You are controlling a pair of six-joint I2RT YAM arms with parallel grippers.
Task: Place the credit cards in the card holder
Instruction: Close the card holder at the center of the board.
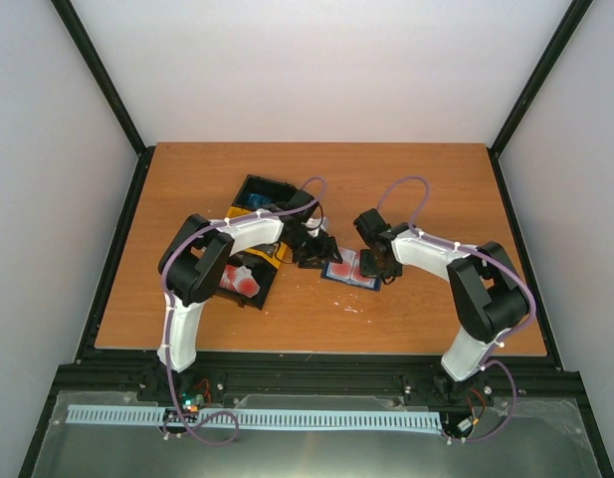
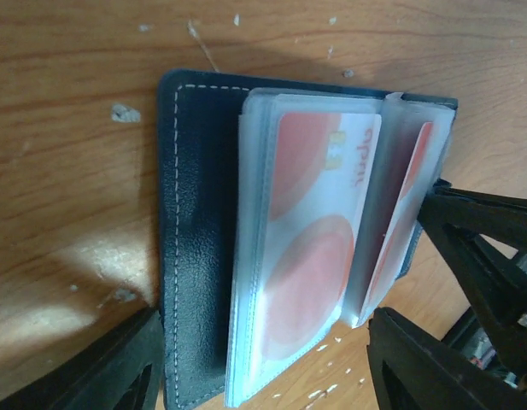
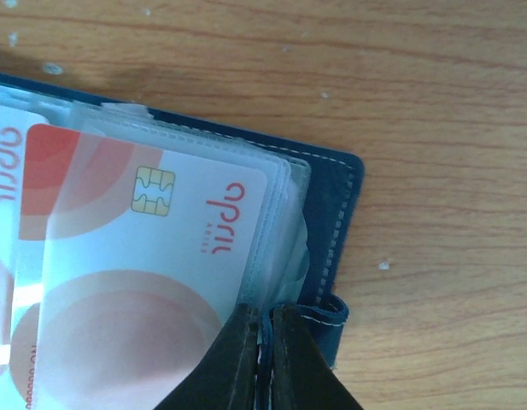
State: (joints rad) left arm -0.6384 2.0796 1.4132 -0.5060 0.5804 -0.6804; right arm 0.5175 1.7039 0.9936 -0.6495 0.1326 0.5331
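The card holder [image 1: 348, 272] lies open on the table, dark blue cover [image 2: 191, 256] down and clear sleeves up. A red and white credit card [image 2: 319, 231] sits inside a sleeve, and a second one [image 2: 408, 196] shows in the leaf beside it. My left gripper [image 2: 263, 376] is open and empty, its fingers standing on either side of the holder's near end. My right gripper [image 3: 265, 331] is shut on the edge of the card holder [image 3: 327, 213], pinching sleeves and cover beside the snap tab [image 3: 331, 312]. A card [image 3: 152, 248] with a chip fills the sleeve there.
A black and yellow bin [image 1: 249, 282] with more red cards [image 1: 237, 283] stands left of the holder under the left arm. Another black bin [image 1: 259, 196] stands behind it. The right gripper's fingers [image 2: 485, 248] show at the right of the left wrist view.
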